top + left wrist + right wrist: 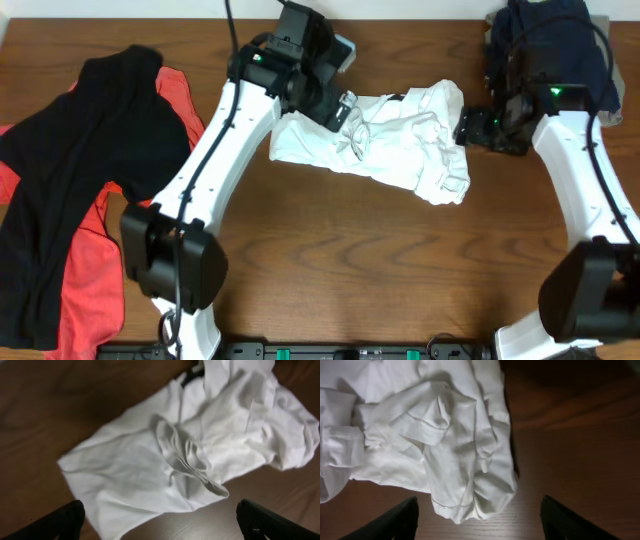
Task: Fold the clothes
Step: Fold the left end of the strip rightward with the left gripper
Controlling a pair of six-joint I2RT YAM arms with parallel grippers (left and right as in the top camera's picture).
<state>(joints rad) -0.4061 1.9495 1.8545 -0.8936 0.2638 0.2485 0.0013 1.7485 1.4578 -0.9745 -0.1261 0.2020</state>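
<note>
A crumpled white shirt [390, 140] lies on the wooden table at the centre back. It also shows in the left wrist view [200, 445] and in the right wrist view [440, 435]. My left gripper [340, 110] hovers over the shirt's left part, open and empty, its fingers [160, 522] wide apart. My right gripper [468, 128] is at the shirt's right edge, open and empty, its fingers [477, 520] spread above the hem.
A black garment [80, 170] lies over a red garment [90, 280] at the left of the table. A dark navy garment [555, 45] is piled at the back right, behind the right arm.
</note>
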